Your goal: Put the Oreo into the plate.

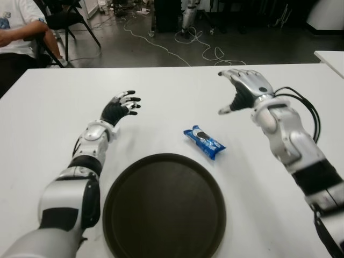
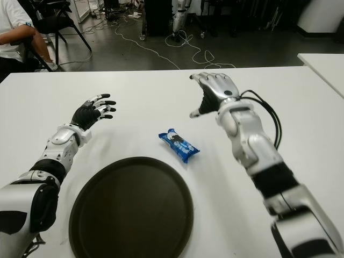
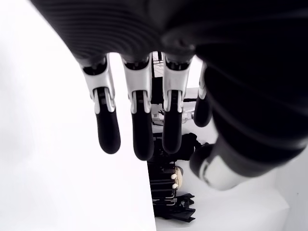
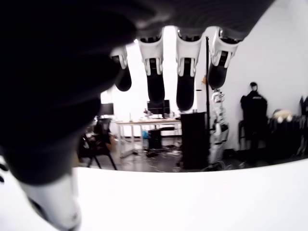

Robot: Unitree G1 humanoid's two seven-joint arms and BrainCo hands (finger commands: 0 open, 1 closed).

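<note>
A blue Oreo packet lies flat on the white table, just beyond the far right rim of the round dark plate. My right hand is raised above the table, behind and to the right of the packet, fingers spread and holding nothing. In its wrist view the fingers hang straight with no object between them. My left hand shows to the left of the packet, beyond the plate, with its fingers extended and empty.
A seated person and a black chair are beyond the table's far left corner. Cables trail over the floor behind the table. Another white table edge shows at the far right.
</note>
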